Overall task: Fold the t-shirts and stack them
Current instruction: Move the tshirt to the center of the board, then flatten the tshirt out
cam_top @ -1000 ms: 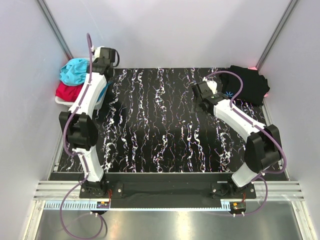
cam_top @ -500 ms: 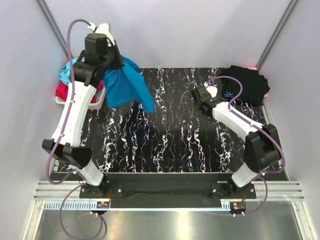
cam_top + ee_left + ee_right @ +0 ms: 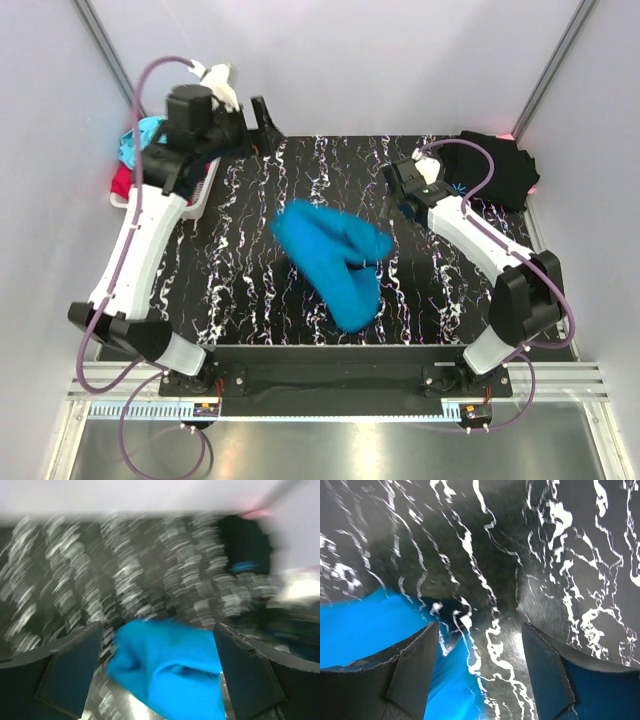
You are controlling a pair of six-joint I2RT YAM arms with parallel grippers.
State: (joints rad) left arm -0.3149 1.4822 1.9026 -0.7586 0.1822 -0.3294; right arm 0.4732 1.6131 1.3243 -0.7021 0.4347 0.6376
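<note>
Marbled black table (image 3: 250, 300), white walls. Blue t-shirt (image 3: 335, 262) is still falling toward mid-table, crumpled and blurred, so not settled. Left gripper (image 3: 262, 118) is raised at far left, fingers wide, empty. Right gripper (image 3: 393, 200) is just beside the shirt's right edge, fingers wide, also empty. Black t-shirt (image 3: 495, 170) sits in the far-right corner. Suggest flattening first: each arm pinches a single layer at a corner, then pull apart, dragging low.

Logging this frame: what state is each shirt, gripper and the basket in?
blue shirt: crumpled, unheld, still falling.
black shirt: folded, far right corner.
left gripper: open, empty, raised.
right gripper: open, empty, beside blue shirt.
basket: holding clothes.
</note>
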